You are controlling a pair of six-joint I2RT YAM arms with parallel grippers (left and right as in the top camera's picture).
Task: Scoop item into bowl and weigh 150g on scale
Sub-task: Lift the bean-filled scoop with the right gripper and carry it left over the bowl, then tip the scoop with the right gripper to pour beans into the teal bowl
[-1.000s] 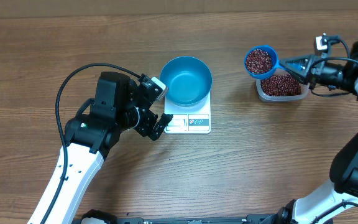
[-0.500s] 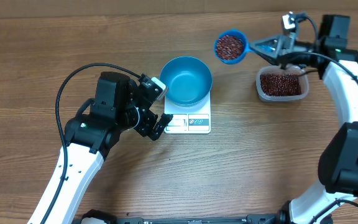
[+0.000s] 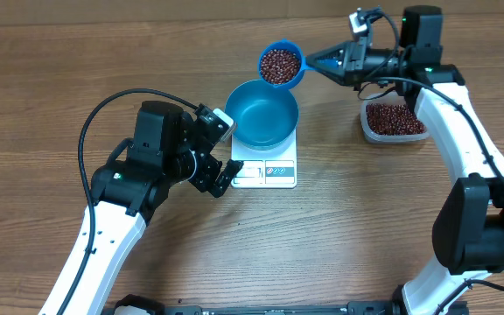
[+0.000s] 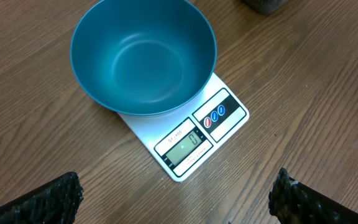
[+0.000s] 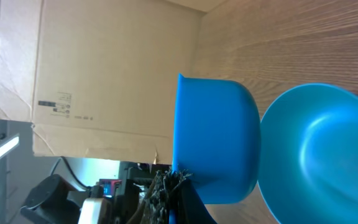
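A: State of right gripper [image 3: 332, 59]?
B: Fingers clamped on the handle of the blue scoop [image 3: 281, 65]. Scoop is level, full of beans [image 3: 280, 61], over the bowl [image 3: 265, 115] rim at its 12–1 o'clock.
A: And the bowl?
B: Sitting on the scale [image 3: 274, 172]. The tub [image 3: 392, 138] with more beans is at its 3 o'clock.
A: And left gripper [image 3: 224, 153]?
B: Fingers spread wide, holding nothing, at the scale's 9 o'clock.

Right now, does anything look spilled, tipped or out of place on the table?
Nothing stands out. The beans lie only in the tub and the level, full scoop; none show on the table. The bowl sits upright and empty on the scale.
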